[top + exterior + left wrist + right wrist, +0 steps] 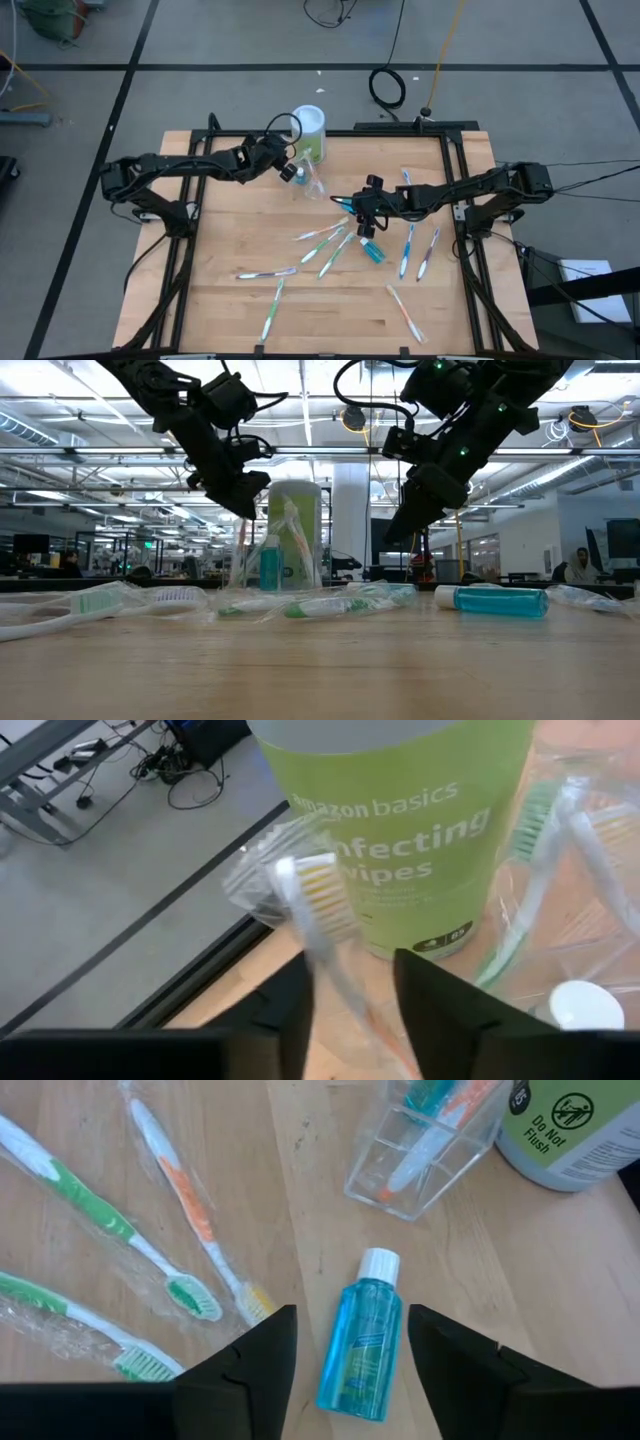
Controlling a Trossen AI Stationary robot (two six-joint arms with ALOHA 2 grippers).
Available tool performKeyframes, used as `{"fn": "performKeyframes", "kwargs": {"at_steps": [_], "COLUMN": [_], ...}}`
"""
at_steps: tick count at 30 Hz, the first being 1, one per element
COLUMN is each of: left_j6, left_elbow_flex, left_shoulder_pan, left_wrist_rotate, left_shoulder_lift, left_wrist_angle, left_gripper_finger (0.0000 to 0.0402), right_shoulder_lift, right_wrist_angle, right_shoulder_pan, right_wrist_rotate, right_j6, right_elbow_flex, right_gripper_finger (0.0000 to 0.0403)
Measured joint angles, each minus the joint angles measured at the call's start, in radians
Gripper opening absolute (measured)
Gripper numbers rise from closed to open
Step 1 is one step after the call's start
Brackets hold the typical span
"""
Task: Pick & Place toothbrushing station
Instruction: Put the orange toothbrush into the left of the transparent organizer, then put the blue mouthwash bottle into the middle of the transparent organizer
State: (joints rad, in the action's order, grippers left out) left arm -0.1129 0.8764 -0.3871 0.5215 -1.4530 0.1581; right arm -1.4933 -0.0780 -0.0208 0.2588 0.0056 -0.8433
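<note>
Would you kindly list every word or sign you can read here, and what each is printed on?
"amazon basics": green canister.
"nfecting" over "ipes": same canister, first letters hidden behind a wrapped toothbrush.
"Do Not Flush" beside a crossed-out pictogram: canister label, right wrist view.
Blue bottle: label print too small to read.

1. My two arms are dark, almost black, built from slim jointed segments.
2. My left hand (291,160) ends in two dark, flat, blocky fingers (440,1010) with squared edges.
3. My right hand (366,226) has the same two matte black fingers (455,1370), broad and angular.
4. Black cables loop around my wrists.
5. Small green lights glow on my right arm in the low view.
</note>
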Motion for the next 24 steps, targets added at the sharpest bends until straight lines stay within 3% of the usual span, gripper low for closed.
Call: {"fn": "performKeyframes", "kwargs": {"at_steps": [7, 14, 24], "left_j6": [0.004, -0.026, -0.030], "left_elbow_flex": [0.000, 0.000, 0.000], "left_shoulder_pan": [0.051, 0.118, 0.215], "left_wrist_rotate": [0.002, -0.002, -0.129], "left_shoulder_lift": [0.098, 0.212, 0.218], "left_wrist_angle": [0.012, 0.036, 0.032], "left_gripper_finger": [0.0207, 0.0209, 0.0209], "right_shoulder_lift": [-0.037, -0.066, -0.122], "right_wrist_angle": [0.076, 0.221, 0.274], "right_shoulder_pan": [-0.027, -0.066, -0.067], "right_wrist_rotate": [-0.002, -0.001, -0.051], "right_j6": [0.043, 0.053, 0.069], "right_elbow_flex": [0.035, 0.108, 0.130], "right_gripper_finger": [0.0226, 0.0222, 0.0215]}}
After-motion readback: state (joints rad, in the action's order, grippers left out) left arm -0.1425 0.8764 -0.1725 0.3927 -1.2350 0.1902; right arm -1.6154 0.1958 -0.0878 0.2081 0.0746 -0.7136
